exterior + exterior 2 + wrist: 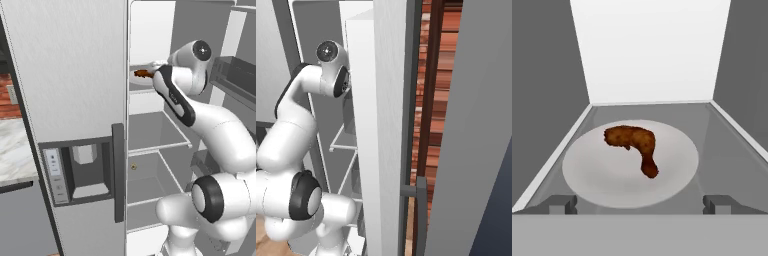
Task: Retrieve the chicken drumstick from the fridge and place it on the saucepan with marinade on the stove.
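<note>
The fridge (75, 75) is standing open. A white plate (602, 180) is sitting on its upper shelf (732, 150), holding the chicken drumstick (634, 142) at frame centre: curved, dark reddish-brown, lying flat. The fingers (562, 204) are standing spread wide, gripping nothing.

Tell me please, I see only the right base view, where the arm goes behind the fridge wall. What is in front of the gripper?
Observer: In the hand view, the chicken drumstick lies on a white plate, straight ahead of the gripper.
Operator: Is the gripper ready to take it?
Observer: Its fingertips stand wide apart and hold nothing.
Operator: On which shelf is the plate?
Observer: In the left base view, it sits on an upper shelf of the open fridge, with two more shelves below it.
</note>
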